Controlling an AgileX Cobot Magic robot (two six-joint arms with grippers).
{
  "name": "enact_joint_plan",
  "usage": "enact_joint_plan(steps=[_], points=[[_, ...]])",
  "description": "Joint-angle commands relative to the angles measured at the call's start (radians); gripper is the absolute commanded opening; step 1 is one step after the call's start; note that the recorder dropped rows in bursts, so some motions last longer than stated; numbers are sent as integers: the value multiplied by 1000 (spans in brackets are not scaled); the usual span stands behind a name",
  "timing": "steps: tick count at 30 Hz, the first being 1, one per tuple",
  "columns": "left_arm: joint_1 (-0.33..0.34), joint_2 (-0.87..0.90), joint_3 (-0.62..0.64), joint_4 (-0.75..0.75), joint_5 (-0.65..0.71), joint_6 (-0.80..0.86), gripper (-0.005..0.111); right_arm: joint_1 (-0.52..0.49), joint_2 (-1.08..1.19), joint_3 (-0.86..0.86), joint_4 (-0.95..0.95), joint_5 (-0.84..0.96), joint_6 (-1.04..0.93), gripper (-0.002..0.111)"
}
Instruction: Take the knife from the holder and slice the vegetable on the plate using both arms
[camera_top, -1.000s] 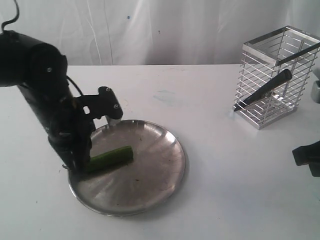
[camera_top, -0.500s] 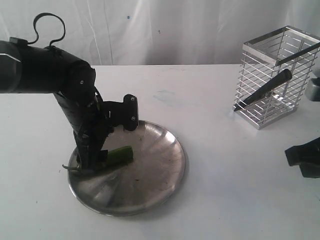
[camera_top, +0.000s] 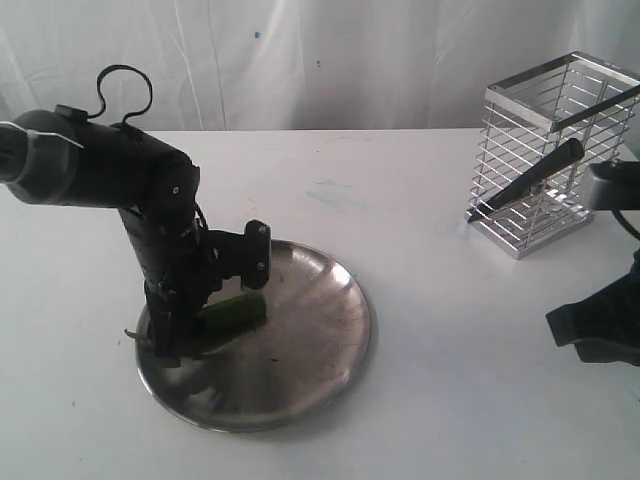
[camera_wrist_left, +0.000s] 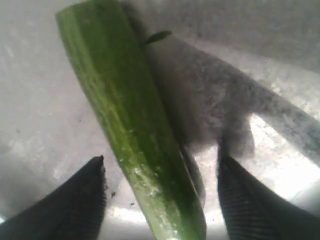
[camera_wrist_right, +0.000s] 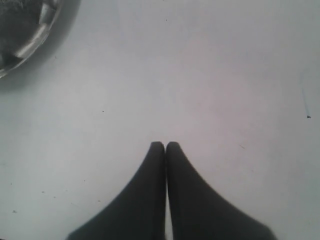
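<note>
Over the plate (camera_top: 352, 330), near its left rim, the left hand (camera_wrist_left: 161, 158) gapes astride the vegetable (camera_wrist_left: 131, 131).

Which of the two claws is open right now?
The left claw, its fingers spread either side of the green vegetable; the right claw is pressed shut.

The plate (camera_top: 352, 345) sits on the worktop (camera_top: 450, 330) at the front left, and the vegetable (camera_top: 235, 310) lies on the left part of the plate. The left gripper (camera_wrist_left: 161, 162) is right over the vegetable, with one finger on each side of it. The holder (camera_top: 520, 150) stands far off at the back right with the knife (camera_top: 530, 180) leaning inside it, and the right gripper (camera_wrist_right: 165, 146) is in front of the holder, over the worktop.
</note>
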Motion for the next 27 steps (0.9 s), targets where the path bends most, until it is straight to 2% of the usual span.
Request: enact_joint_plan(steps=[1, 4, 5, 9, 14, 18, 21, 27], points=[[4, 20, -6, -3, -23, 25, 36, 2, 0, -7, 3, 1, -10, 0], [4, 16, -8, 2, -121, 25, 3, 2, 0, -7, 3, -1, -10, 0], [4, 14, -10, 2, -158, 28, 1, 2, 0, -7, 3, -1, -10, 0], [4, 18, -10, 2, -223, 55, 0, 2, 0, -7, 3, -18, -10, 0], [4, 56, -10, 14, -109, 151, 0, 2, 0, -7, 3, -26, -10, 0], [4, 50, -8, 16, -123, 54, 0, 2, 0, -7, 3, -26, -10, 0], [4, 24, -8, 16, -134, 21, 11, 2, 0, -7, 3, -22, -10, 0], [4, -5, -8, 3, -128, 19, 59, 2, 0, -20, 3, 8, -10, 0]])
